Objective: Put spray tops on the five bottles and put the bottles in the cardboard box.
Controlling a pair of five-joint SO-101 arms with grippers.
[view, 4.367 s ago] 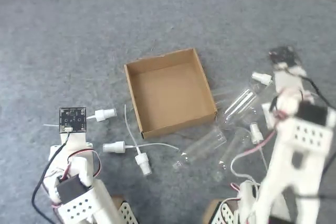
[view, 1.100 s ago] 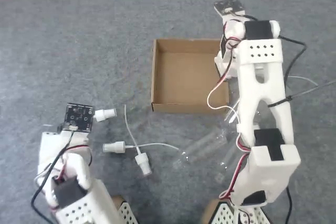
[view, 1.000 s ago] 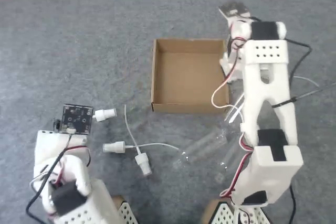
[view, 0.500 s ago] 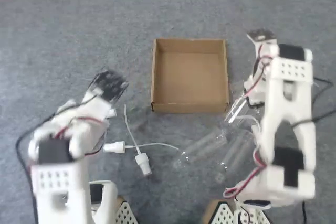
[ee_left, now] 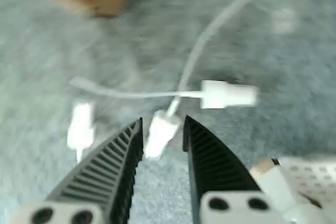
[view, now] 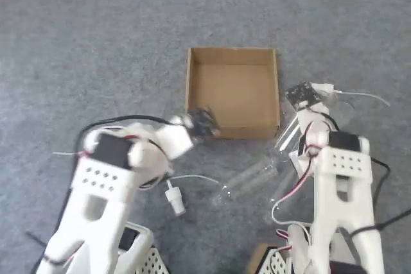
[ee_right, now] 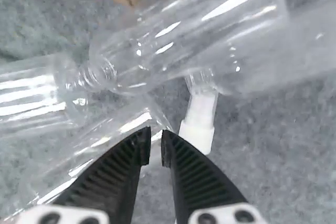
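The open cardboard box [view: 231, 91] sits at the middle of the grey mat. My left gripper [ee_left: 163, 121] hovers open over a loose white spray top [ee_left: 160, 132]; two more spray tops [ee_left: 228, 94] [ee_left: 81, 132] lie beside it. In the high view this gripper [view: 202, 123] is at the box's front left corner. My right gripper [ee_right: 155, 132] is shut, empty, just above clear bottles [ee_right: 184, 40] [ee_right: 31, 93] and a white spray top [ee_right: 199, 121]. More bottles [view: 247, 181] [view: 286, 181] lie in front of the box.
Another spray top [view: 324, 88] with a long tube lies right of the box. A spray top [view: 174, 200] lies near the left arm's base. The mat behind and to the left of the box is bare.
The box was turned square and shifted right. The left arm swung from the left side to the box's front left corner. The right arm drew back from the box's far right to the bottles.
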